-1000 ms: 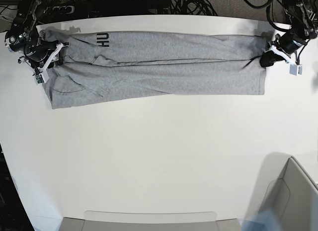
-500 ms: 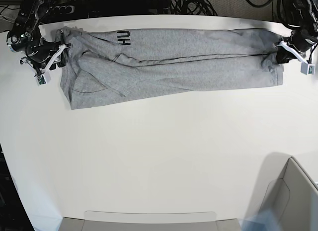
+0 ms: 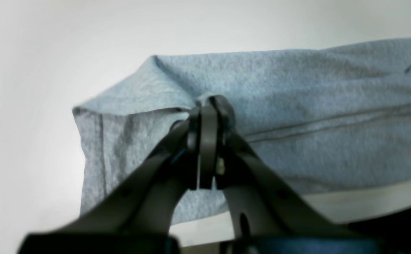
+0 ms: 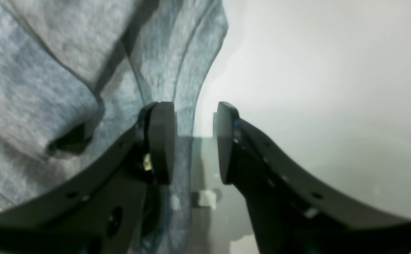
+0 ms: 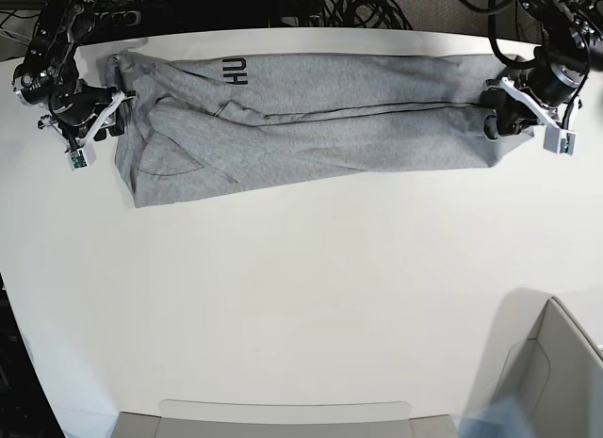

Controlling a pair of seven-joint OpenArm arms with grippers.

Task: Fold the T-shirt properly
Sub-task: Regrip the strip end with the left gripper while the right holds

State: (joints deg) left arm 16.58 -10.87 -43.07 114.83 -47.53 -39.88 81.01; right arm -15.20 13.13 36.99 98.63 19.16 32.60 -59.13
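The grey T-shirt lies folded into a long band along the far side of the white table, with black letters showing near its left end. My left gripper sits at the band's right end. In the left wrist view the left gripper is shut, with a pucker of the T-shirt pinched at its tips. My right gripper is at the left end. In the right wrist view the right gripper stands open, and the edge of the T-shirt runs between its fingers.
Black cables lie behind the table's far edge. A grey box stands at the near right corner. A flat grey tray lies along the near edge.
The T-shirt first slid to the right, pulled by my left gripper. Since then that gripper has come back leftward over the shirt's right end. My right gripper stayed open and barely moved.
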